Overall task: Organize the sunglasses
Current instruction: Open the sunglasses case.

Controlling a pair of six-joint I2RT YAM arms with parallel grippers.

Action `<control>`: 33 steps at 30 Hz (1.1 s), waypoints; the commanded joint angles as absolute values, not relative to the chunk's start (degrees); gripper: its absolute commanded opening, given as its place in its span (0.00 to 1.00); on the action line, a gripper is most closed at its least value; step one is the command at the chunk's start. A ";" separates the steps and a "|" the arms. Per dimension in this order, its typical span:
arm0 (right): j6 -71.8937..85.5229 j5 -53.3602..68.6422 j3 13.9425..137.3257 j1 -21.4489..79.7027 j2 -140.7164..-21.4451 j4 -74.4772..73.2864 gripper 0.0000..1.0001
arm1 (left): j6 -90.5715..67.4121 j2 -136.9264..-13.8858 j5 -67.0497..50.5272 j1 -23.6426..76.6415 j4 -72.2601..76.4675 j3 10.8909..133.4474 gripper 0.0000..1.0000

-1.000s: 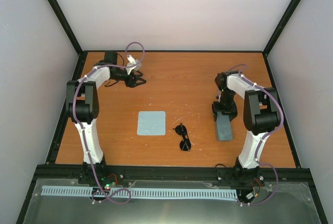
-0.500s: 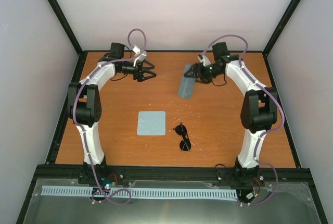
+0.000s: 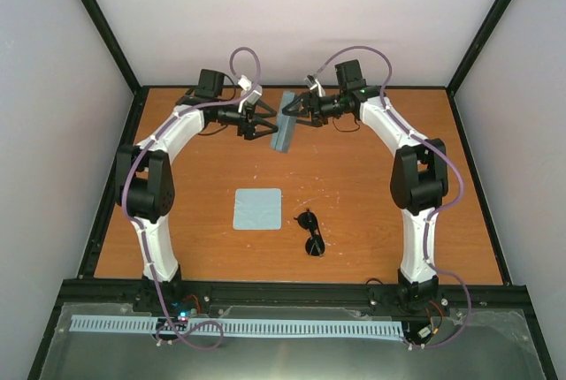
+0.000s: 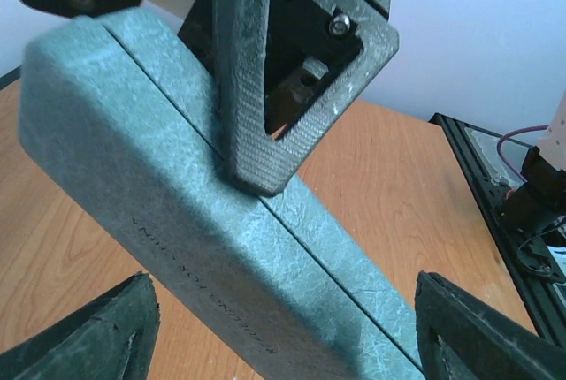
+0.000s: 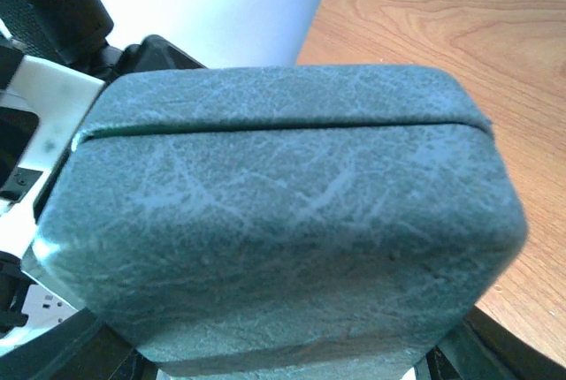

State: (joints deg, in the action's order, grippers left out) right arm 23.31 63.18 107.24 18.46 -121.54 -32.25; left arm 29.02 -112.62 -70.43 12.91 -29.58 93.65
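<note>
The black sunglasses (image 3: 310,232) lie folded on the table at front centre, away from both grippers. The closed grey-blue case (image 3: 285,131) hangs in the air at back centre, tilted, held at its upper end by my right gripper (image 3: 296,113), which is shut on it. In the right wrist view the case's end (image 5: 283,212) fills the frame. My left gripper (image 3: 263,125) is open just left of the case. In the left wrist view the case (image 4: 221,247) runs diagonally between its spread fingertips (image 4: 110,336), apart from both. The right gripper's finger (image 4: 265,124) presses on the case.
A pale blue square cloth (image 3: 257,209) lies flat on the wooden table (image 3: 371,221), left of the sunglasses. A black frame rail (image 3: 292,290) runs along the near edge. White walls stand on three sides.
My right arm lifted the case from the right of the table and carried it left to back centre. My left arm swung right, and its open gripper is now just left of the case.
</note>
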 commanded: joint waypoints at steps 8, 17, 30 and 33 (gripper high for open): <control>22.79 70.29 107.58 20.09 -117.83 -31.05 0.23 | 27.07 -110.61 -66.26 15.04 -25.11 91.34 0.74; 16.16 71.67 104.45 20.11 -114.43 -38.54 0.14 | 31.15 -111.16 -63.35 15.03 -28.09 90.81 0.70; 12.64 76.19 104.38 20.04 -111.25 -43.76 0.03 | 34.00 -112.99 -60.30 15.03 -29.51 90.36 0.67; 10.37 76.86 104.37 19.75 -110.59 -47.13 0.03 | 35.68 -113.49 -59.51 15.03 -30.62 90.35 0.66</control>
